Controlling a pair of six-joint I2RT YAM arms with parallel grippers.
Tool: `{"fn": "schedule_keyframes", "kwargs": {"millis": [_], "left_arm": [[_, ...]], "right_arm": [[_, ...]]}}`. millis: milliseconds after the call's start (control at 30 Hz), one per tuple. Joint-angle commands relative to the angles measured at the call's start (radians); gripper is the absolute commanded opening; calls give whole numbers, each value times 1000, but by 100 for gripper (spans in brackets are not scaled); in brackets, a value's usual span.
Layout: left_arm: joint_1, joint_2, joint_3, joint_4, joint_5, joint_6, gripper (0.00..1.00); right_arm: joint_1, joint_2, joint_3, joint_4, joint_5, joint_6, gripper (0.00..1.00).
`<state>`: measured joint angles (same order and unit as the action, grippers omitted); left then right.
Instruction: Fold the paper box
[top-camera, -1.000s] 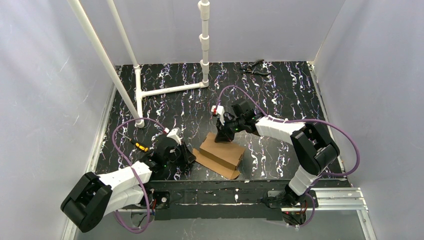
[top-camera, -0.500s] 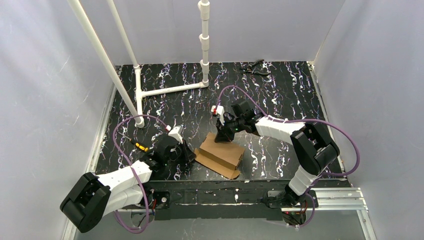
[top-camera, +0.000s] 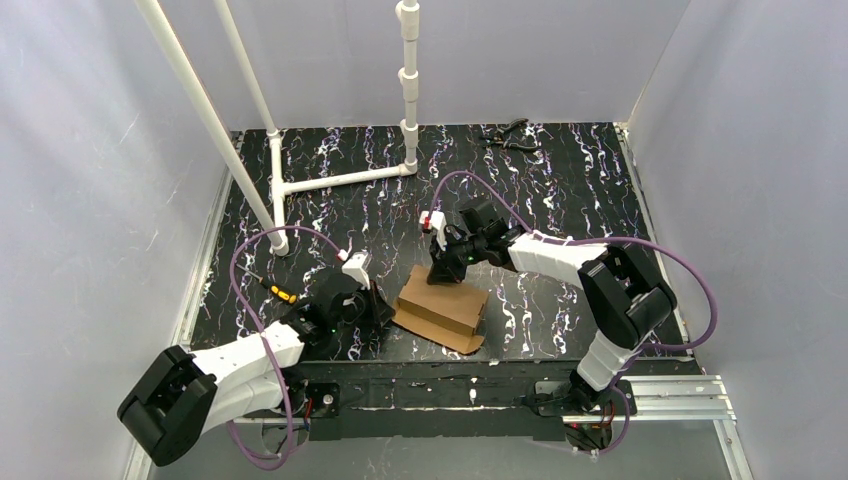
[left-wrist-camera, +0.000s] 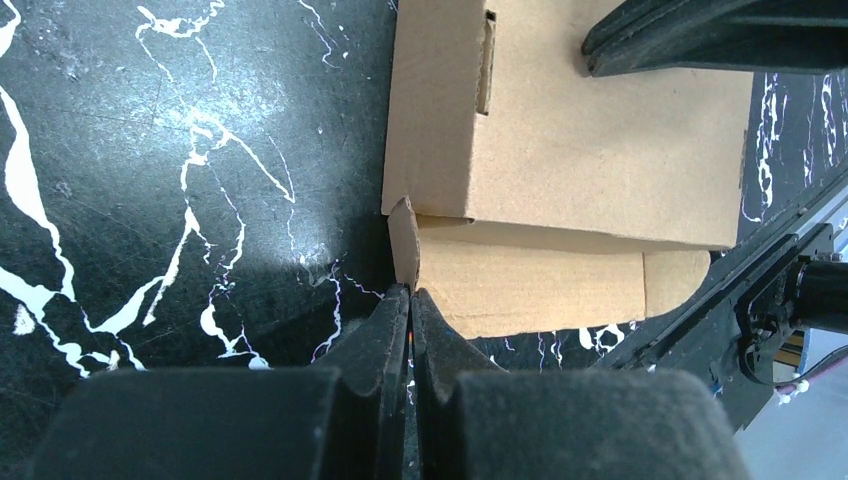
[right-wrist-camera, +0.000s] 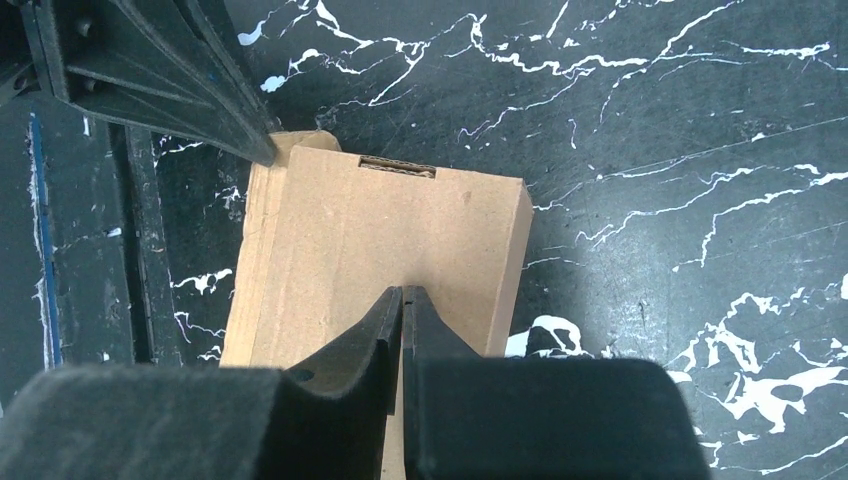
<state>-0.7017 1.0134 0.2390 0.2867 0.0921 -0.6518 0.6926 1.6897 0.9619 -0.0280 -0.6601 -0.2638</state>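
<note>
Left gripper (left-wrist-camera: 408, 300) pressed together, tips at a corner flap of the paper box (top-camera: 440, 305).
Right gripper (right-wrist-camera: 402, 298), likewise closed, sat on the box's top panel; the table's (top-camera: 560, 180) near edge ran beside the box.

**Q:** Top external view?
**A:** Fixed high above and behind the arm bases, facing down and forward. It is distant, with the whole table (top-camera: 560, 180) in frame.
**Q:** Wrist views?
**A:** Each is close, looking along its own fingers. Both share the paper box (left-wrist-camera: 580, 150). The left wrist view also catches the right gripper (left-wrist-camera: 592, 50), and the right wrist view the left gripper (right-wrist-camera: 265, 150).
</note>
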Motion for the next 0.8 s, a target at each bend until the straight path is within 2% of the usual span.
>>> {"fn": "schedule_keyframes", "kwargs": {"millis": [0, 233, 300, 367, 433, 600, 767], "left_arm": [[-16, -33, 17, 22, -10, 35, 0], [-44, -39, -10, 20, -49, 54, 0], [-46, -43, -19, 20, -64, 49, 0], [-46, -49, -24, 20, -76, 46, 0], [-46, -56, -27, 20, -78, 44, 0], [-46, -61, -21, 8, -117, 48, 0], [-46, -48, -7, 6, -118, 58, 0]], "right_arm": [[22, 56, 2, -58, 77, -10, 13], [25, 56, 0, -56, 79, -8, 12], [25, 41, 2, -71, 44, -33, 15], [25, 8, 14, -110, -2, -76, 31], [24, -36, 27, -147, -52, -127, 40], [25, -111, 50, -245, -98, -251, 51], [49, -161, 14, -228, -10, -285, 65]]}}
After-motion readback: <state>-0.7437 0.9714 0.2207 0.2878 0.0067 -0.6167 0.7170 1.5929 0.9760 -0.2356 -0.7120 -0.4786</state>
